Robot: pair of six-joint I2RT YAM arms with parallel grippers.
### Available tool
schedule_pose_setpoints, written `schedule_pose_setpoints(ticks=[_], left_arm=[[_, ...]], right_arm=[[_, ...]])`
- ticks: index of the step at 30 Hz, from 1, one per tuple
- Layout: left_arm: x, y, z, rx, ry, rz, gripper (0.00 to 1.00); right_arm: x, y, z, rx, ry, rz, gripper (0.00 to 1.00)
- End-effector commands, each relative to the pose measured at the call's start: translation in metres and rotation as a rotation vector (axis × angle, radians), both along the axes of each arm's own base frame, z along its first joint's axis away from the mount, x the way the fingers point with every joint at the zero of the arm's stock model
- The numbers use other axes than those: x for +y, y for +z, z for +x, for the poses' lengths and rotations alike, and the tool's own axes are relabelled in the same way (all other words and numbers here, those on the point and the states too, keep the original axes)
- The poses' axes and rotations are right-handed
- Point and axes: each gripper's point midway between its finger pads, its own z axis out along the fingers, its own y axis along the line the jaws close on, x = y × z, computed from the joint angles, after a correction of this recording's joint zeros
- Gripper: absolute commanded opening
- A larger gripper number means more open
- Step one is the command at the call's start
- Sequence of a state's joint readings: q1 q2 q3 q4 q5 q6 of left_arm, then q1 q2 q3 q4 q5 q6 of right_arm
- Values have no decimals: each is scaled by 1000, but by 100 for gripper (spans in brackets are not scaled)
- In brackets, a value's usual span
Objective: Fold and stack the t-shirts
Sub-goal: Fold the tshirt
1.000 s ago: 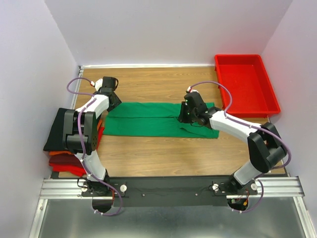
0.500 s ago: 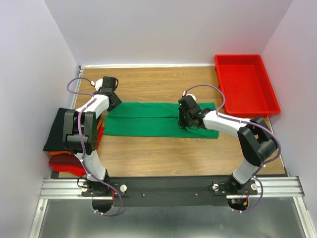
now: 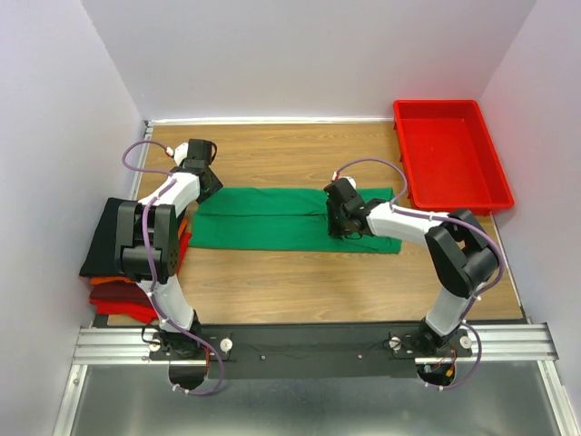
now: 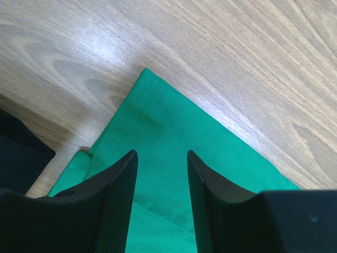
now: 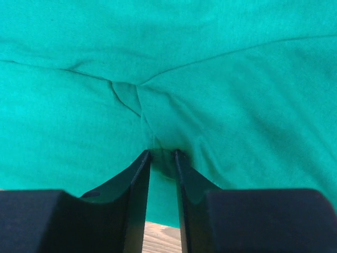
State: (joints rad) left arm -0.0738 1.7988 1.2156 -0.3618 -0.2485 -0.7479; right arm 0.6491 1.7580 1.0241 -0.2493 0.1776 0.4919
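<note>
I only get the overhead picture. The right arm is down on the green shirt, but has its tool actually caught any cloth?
Observer: Not yet. The right wrist camera shows the right tool nearly closed, with its fingertips still slightly apart at a puckered ridge of the green shirt.
Visitor: And the left one, at the shirt's other end?
Observer: The left tool is open, its two sides spread over the shirt's corner with nothing between them. I can't tell whether it touches the cloth.

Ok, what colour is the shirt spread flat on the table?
The plain cloth t-shirt is bright green; top external view shows it best.
</note>
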Motion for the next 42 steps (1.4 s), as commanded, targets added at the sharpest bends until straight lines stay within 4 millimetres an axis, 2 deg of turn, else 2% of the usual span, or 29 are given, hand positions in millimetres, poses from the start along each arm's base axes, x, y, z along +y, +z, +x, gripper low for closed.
schedule_pose_setpoints(ticks=[1,6,10,12,19,21,28,42], left_arm=[[-2,6,7,-17,-16,-7,51],[-2,6,7,-14,-15,-4,51],[-2,6,7,-15,-16,-3,50],[-2,6,7,-15,-17,-5,51],[-2,6,8,-16,-19,-5,51],[-3,7,7,-16,-21,-8,51],[-3,6,8,-16,-22,-9,51],[-3,4,7,-13,-22,-10,51]], right_arm=[[0,-5,2,3,15,-46,33],[2,0,3,-8,13,-39,32],[1,2,4,-15,8,-46,13],[3,4,3,-16,13,-41,6],[14,30,9,-52,30,17,0],[17,34,10,-55,37,25,2],[16,26,2,-26,54,9,16],[7,3,-4,12,51,-68,28]])
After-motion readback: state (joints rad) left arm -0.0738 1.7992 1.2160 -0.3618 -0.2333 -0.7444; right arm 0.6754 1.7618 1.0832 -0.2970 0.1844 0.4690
